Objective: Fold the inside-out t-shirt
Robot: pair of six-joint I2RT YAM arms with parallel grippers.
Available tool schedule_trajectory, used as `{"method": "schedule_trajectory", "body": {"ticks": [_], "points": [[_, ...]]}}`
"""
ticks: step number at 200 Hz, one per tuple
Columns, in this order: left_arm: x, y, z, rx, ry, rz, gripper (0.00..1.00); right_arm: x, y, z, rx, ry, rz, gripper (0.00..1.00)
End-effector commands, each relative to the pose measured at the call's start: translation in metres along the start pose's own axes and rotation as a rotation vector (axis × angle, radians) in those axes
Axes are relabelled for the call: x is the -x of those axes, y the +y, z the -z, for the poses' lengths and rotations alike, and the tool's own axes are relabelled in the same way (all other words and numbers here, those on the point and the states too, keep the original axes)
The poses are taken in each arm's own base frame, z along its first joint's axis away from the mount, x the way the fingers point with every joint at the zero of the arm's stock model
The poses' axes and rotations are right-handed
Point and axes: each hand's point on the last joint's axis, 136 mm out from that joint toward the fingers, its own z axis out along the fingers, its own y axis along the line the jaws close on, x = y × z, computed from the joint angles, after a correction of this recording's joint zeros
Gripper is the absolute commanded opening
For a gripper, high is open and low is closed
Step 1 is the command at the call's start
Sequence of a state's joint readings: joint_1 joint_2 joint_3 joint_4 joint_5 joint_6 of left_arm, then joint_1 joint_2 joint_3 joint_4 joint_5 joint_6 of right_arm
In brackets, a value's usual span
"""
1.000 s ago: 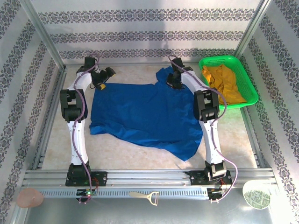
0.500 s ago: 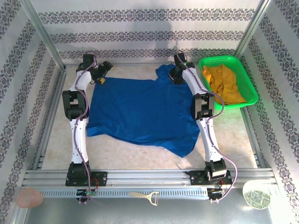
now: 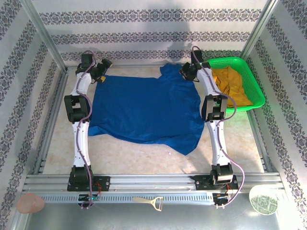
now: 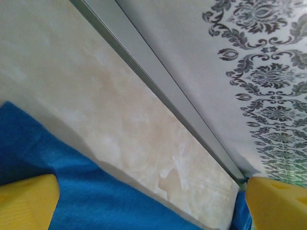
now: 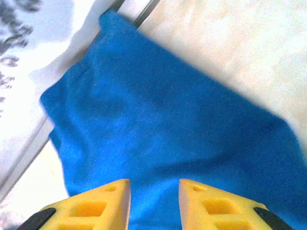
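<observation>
Top view: the inside-out t-shirt (image 3: 144,110) is being shown flat on the table (image 3: 144,160), its far corners just beside the left gripper (image 3: 101,67) and the right gripper (image 3: 187,73).

Left wrist: the fingers (image 4: 26,201) are being held wide apart, with blue cloth beneath them.

Right wrist: the fingertips (image 5: 96,206) are being held narrowly parted, with cloth below and ahead.

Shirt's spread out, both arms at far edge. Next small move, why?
Probably lift the right gripper clear of the sleeve: its jaws stand parted over flat cloth, the t-shirt lies spread out, and the left gripper is wide open at its far-left corner.
</observation>
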State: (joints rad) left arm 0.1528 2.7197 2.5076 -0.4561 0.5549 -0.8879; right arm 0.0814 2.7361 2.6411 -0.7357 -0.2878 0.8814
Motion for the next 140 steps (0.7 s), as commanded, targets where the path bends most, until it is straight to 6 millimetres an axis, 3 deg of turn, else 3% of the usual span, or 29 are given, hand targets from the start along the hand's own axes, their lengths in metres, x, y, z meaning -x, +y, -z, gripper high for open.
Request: {"method": "schedule_trajectory", "body": {"ticks": [1, 32, 70, 104, 140], "points": [[0.000, -0.036, 0.033, -0.060, 0.016, -0.067, 1.00, -0.027, 0.061, 0.063, 0.081, 0.008, 0.196, 0.35], [-0.025, -0.022, 0.038, -0.009, 0.076, -0.087, 1.00, -0.067, 0.037, 0.071, -0.013, 0.037, 0.188, 0.37], [-0.046, -0.001, 0.043, 0.015, 0.091, -0.056, 1.00, -0.101, -0.016, 0.060, -0.097, 0.088, 0.096, 0.37], [-0.068, 0.023, 0.041, 0.038, 0.128, -0.029, 1.00, -0.108, -0.054, 0.055, -0.173, 0.102, 0.059, 0.36], [-0.079, 0.044, 0.036, 0.071, 0.142, -0.013, 1.00, -0.096, -0.082, 0.047, -0.234, 0.104, 0.004, 0.37]]}}
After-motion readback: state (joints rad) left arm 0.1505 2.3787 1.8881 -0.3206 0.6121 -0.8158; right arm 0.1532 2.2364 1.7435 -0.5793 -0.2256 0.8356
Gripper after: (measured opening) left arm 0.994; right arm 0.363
